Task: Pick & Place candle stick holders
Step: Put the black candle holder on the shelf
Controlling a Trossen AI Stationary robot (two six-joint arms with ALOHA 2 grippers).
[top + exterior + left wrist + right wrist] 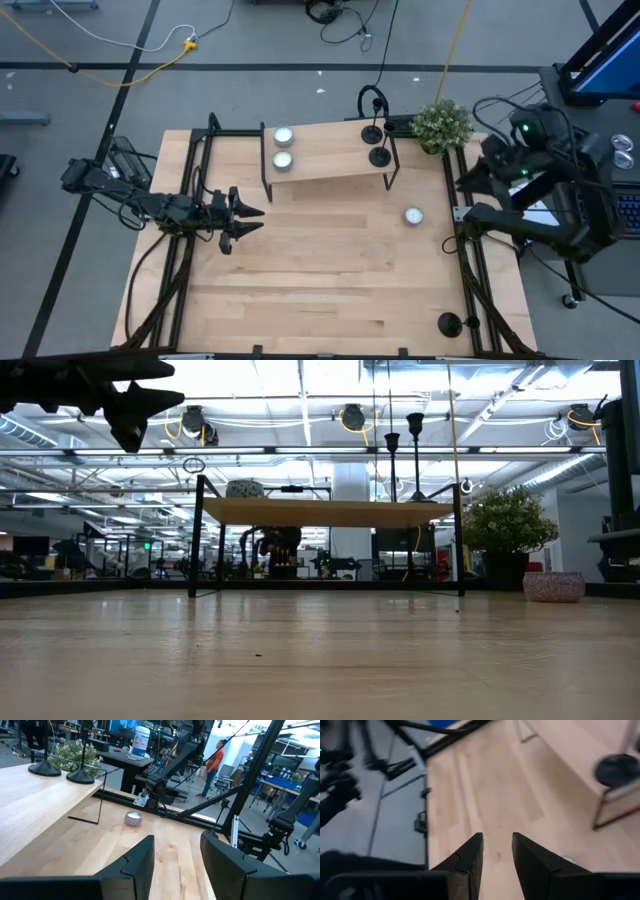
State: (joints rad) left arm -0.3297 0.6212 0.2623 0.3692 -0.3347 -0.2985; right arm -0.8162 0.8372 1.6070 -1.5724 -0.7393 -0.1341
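Black and small, two candle stick holders (376,145) stand side by side at the right end of a little wooden shelf (325,152) at the back of the table (320,290). From the low view I see their thin stems (403,445) sticking straight up from the shelf top. A third black holder (450,323) sits alone by the front right edge of the table, far from the other two.

Two silver tealights (283,147) rest at the left end of the same shelf, well apart from the two holders. One more tealight (413,215) lies on the bare wood in front of the shelf, near its right leg. A small green plant (442,124) stands at the back right corner, just beside the shelf.

My left gripper (240,221) hangs above the left part of the table, in front of the shelf's left end. Its fingers (134,865) are spread apart and hold nothing. It points across the table, and the two holders on the shelf are well away from it, off toward the far side. The lone tealight shows beyond its fingers.

My right gripper (496,851) is off by the right edge of the table. Its fingers (470,855) are a little apart and empty too. One holder's round base (617,770) shows on the shelf, far ahead of it.

A person (214,762) stands in the room beyond the table.
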